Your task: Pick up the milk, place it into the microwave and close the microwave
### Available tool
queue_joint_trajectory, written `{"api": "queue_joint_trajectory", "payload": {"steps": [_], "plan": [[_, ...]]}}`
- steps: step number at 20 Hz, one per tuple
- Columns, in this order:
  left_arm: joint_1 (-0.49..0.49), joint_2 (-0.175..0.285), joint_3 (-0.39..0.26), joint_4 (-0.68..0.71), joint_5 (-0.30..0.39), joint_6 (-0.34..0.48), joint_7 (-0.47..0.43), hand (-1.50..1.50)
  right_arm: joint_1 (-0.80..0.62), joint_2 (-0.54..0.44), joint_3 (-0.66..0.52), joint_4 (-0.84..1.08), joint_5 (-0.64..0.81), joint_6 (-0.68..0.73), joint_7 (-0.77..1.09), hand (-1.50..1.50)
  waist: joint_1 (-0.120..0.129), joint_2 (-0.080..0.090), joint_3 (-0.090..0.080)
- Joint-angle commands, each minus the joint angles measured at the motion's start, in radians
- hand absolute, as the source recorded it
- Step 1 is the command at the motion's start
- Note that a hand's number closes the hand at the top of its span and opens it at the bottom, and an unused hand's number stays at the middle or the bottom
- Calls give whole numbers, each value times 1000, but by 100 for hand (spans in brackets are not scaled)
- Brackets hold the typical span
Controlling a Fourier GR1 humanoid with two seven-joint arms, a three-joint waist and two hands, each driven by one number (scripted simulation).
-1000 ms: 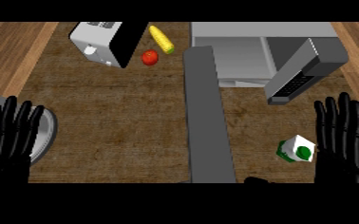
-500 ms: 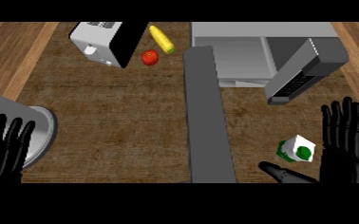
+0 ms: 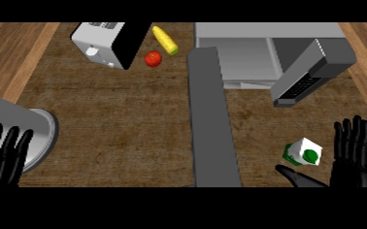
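The milk [image 3: 303, 153] is a small white carton with green marks, standing on the counter at the lower right. My right hand [image 3: 346, 157] is just right of it, fingers straight and up, thumb [image 3: 301, 178] stretched out below the carton; it does not touch the carton. The microwave [image 3: 251, 53] sits at the top right, its door [image 3: 309, 73] swung open toward the near edge. My left hand [image 3: 12, 155] shows at the lower left edge, open, fingers up, resting.
The microwave's long grey door [image 3: 211, 121] runs down the middle of the counter. A toaster [image 3: 104, 43] stands at the top left, with a tomato [image 3: 153, 58] and a corn cob [image 3: 164, 40] beside it. A grey round pan [image 3: 32, 136] lies at the left edge.
Both hands have dropped toward the lower edge of the view. The right hand's thumb has come out below the milk carton. The milk has not moved.
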Motion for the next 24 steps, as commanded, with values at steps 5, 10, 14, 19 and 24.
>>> {"api": "queue_joint_trajectory", "payload": {"steps": [5,10,14,19,24], "plan": [[-14,-10,-37,22,-52,23,-45,-150,11,-22,-103,244,-62,105,-220,-150,-2,0,0],[-20,12,20,60,16,-9,-40,-150,22,-50,-115,225,-63,138,-185,-150,-2,0,-1],[47,-4,28,58,10,-52,-98,-150,1,-13,-98,340,-16,132,-312,-150,1,0,-1],[107,-10,-132,-33,-60,28,-79,-150,-103,-75,-151,449,-27,158,-310,-150,4,0,0],[13,44,64,-4,87,-26,3,-150,-213,-66,-192,673,-19,135,-430,-150,4,1,0]]}}
